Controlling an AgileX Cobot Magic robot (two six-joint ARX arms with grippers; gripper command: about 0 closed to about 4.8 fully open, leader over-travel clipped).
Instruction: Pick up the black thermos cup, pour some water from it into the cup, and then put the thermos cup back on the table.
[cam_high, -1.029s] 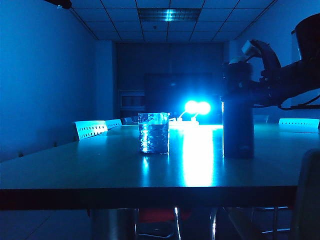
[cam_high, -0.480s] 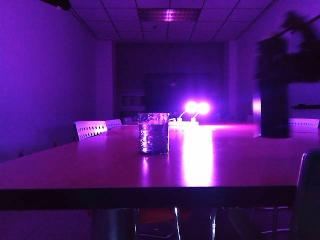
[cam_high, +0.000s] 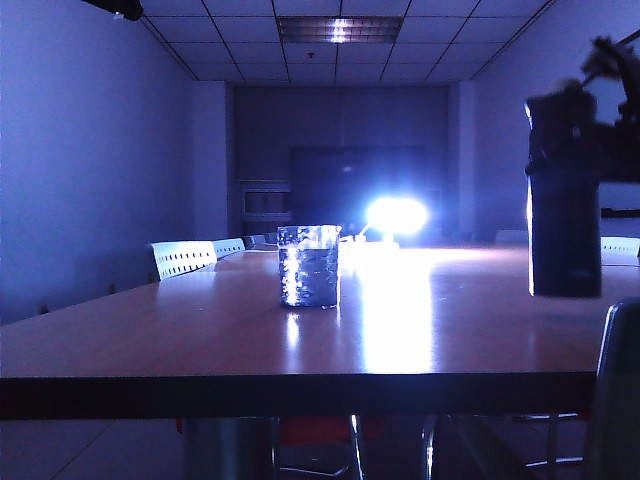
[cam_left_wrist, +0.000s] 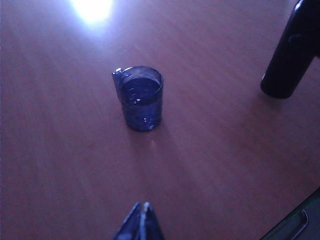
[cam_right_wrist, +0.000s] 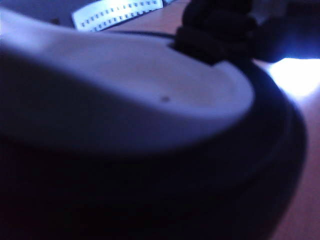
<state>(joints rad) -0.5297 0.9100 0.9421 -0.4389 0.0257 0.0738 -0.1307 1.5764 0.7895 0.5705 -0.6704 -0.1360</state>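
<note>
The black thermos cup (cam_high: 564, 215) is at the far right of the exterior view, slightly blurred, its base low over the table (cam_high: 150, 340); I cannot tell whether it touches. My right gripper (cam_high: 578, 145) is shut on its upper part. In the right wrist view the thermos cup's cap (cam_right_wrist: 125, 100) fills the picture and hides the fingers. The cup (cam_high: 308, 265), a dimpled clear glass, stands mid-table, well left of the thermos cup. The left wrist view shows the cup (cam_left_wrist: 141, 97), the leaning thermos cup (cam_left_wrist: 292, 50), and my left gripper (cam_left_wrist: 142, 210) shut and empty, short of the cup.
A very bright lamp (cam_high: 395, 215) at the table's far end throws a glare strip down the top. White chair backs (cam_high: 182, 258) line the left side. A dark chair back (cam_high: 615, 400) stands at the near right corner.
The thermos cup and the right gripper moved from beside the cup far to the right, rising first and then coming lower. The cup and the left gripper stayed put.
</note>
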